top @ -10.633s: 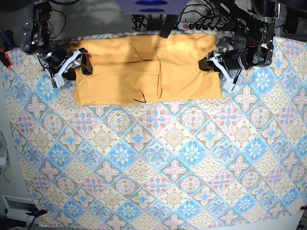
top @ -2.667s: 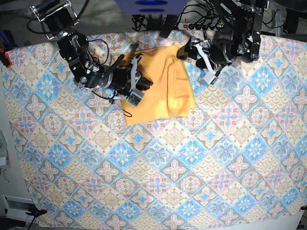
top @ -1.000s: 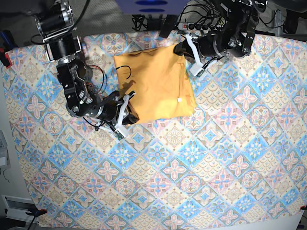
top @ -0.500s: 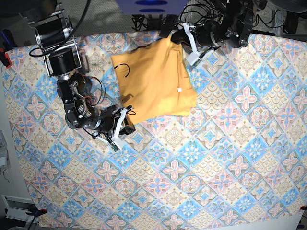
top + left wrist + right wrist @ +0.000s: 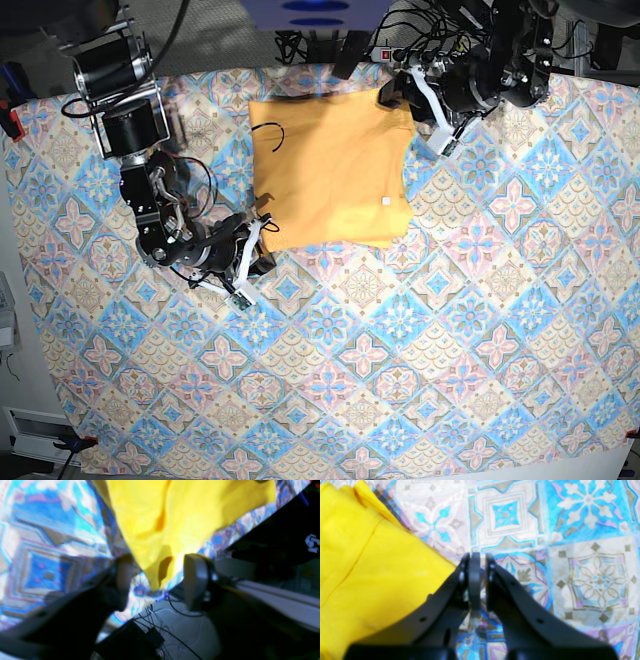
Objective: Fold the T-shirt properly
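T-shirt (image 5: 333, 172) corner between parted left tool (image 5: 155, 580); wrist view shows right tool (image 5: 475, 562) clenched empty.

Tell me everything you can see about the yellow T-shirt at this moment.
The T-shirt is plain yellow-orange, soft cotton by its look, folded into a rough rectangle lying flat on the patterned tablecloth. A dark neckline trim curls near its upper left corner and a small white label shows on top. The open left hand straddles one corner without gripping; the shut right hand sits just beside another corner.
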`<action>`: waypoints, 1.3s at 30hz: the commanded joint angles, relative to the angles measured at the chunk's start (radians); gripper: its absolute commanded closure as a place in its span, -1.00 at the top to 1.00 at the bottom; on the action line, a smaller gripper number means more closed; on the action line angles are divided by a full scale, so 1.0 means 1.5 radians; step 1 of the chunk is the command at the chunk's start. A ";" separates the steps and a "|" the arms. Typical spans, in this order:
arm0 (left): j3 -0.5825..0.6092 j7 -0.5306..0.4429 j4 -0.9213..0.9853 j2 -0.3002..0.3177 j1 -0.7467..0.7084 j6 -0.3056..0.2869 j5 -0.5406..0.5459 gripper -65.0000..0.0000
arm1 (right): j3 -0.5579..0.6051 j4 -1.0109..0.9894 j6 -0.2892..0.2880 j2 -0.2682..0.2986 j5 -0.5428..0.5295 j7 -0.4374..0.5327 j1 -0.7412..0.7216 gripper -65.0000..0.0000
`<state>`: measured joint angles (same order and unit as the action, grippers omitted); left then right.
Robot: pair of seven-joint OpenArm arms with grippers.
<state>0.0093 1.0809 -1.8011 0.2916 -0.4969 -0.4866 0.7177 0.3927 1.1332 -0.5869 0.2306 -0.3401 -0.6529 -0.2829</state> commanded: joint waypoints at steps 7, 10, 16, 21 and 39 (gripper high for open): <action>-0.004 -0.007 -0.011 0.018 -0.011 -0.004 0.013 0.77 | -0.003 0.014 -0.003 0.003 -0.007 0.015 -0.017 -0.89; 0.001 -0.006 -0.013 0.020 -0.017 -0.008 0.041 0.85 | -0.003 0.014 -0.003 0.003 -0.007 0.015 -0.017 -0.89; 0.001 0.016 -0.027 0.022 -0.039 -0.009 0.073 0.58 | -0.003 0.014 -0.003 0.003 -0.006 0.015 -0.017 -0.89; 0.027 0.017 -0.028 0.022 -0.045 -0.010 0.069 0.12 | -0.003 0.014 -0.003 0.003 -0.006 0.015 -0.017 -0.89; 0.142 -0.020 0.131 0.007 0.060 -0.006 0.069 -0.87 | -0.003 0.008 -0.003 0.003 -0.005 0.016 -0.017 -0.89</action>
<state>0.2226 1.0637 -1.5890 0.3042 -0.4080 -0.4866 0.8017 0.3927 1.1313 -0.5900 0.2321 -0.3370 -0.6502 -0.2825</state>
